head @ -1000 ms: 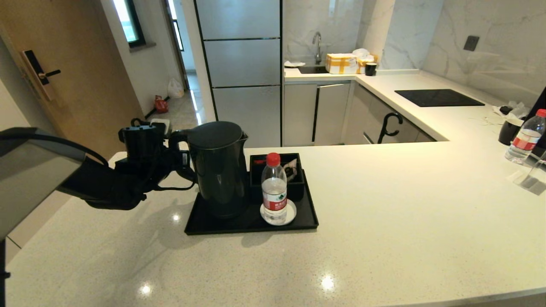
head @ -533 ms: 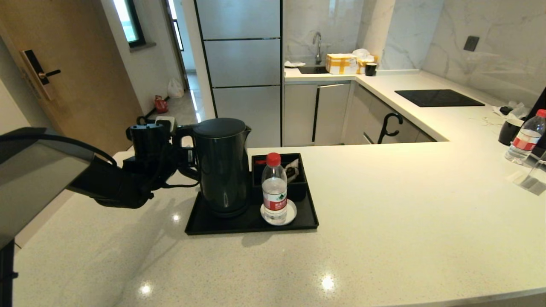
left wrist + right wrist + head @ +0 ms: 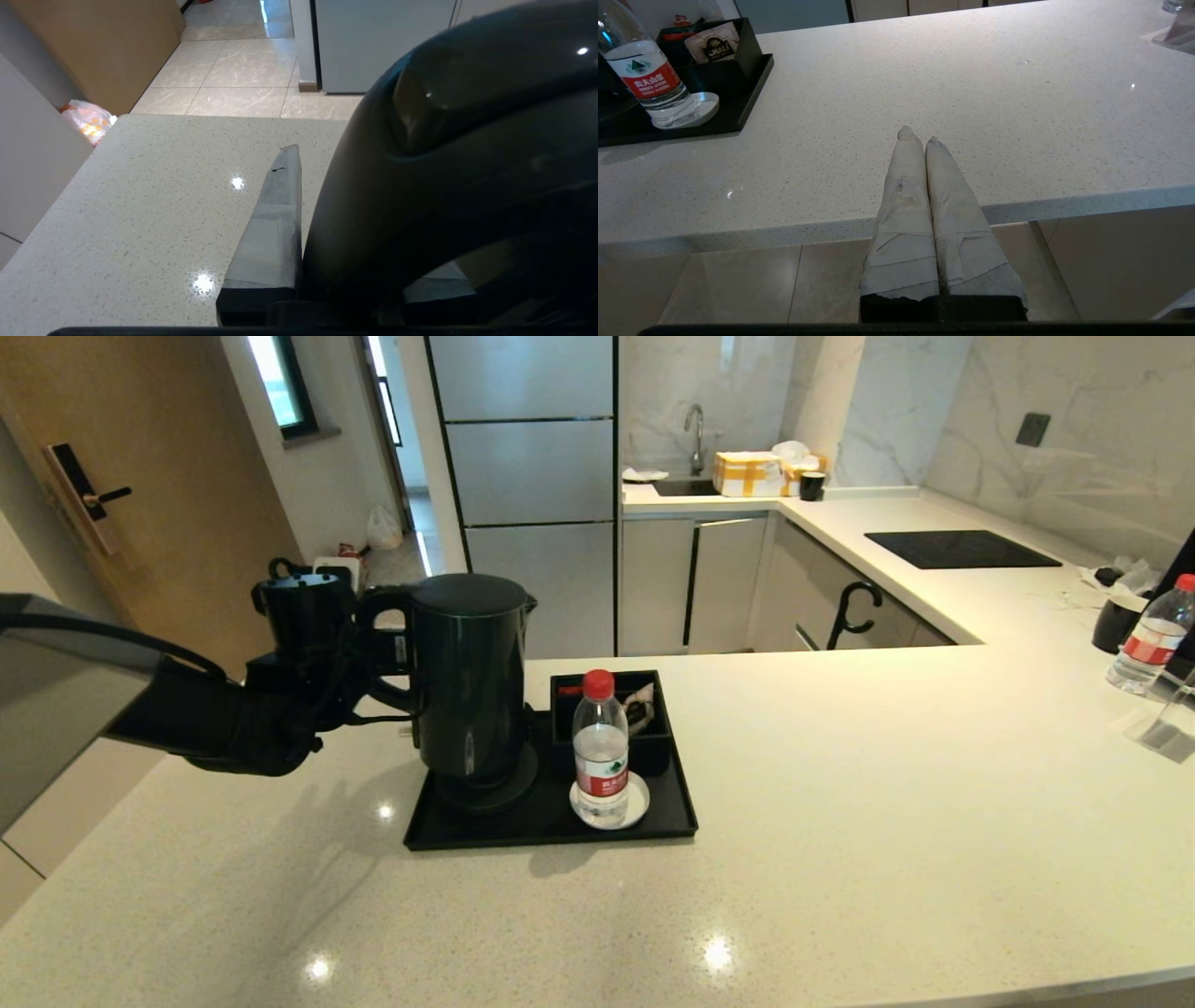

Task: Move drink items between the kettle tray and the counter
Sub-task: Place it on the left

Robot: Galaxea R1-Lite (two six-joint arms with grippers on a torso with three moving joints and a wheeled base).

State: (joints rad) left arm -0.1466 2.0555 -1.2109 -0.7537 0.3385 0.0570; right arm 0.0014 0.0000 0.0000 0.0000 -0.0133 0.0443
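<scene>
Speckled counter (image 3: 840, 821) bearing the kettle tray (image 3: 672, 826): left gripper (image 3: 397, 658), clamped on the handle, holds the kettle (image 3: 471, 681) raised above its base, presumably bound for the counter; right gripper (image 3: 919, 135), fingers together, idles above the counter's edge.

black left arm (image 3: 215, 723), grey tape-wrapped fingers (image 3: 903, 210)

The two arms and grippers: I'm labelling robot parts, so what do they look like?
The left arm is black past a grey shell, with looping black cables. Left gripper: black; its fingers are tapered, wrapped in grey tape. Right gripper: fingers wrapped in off-white tape on a black base.
</scene>
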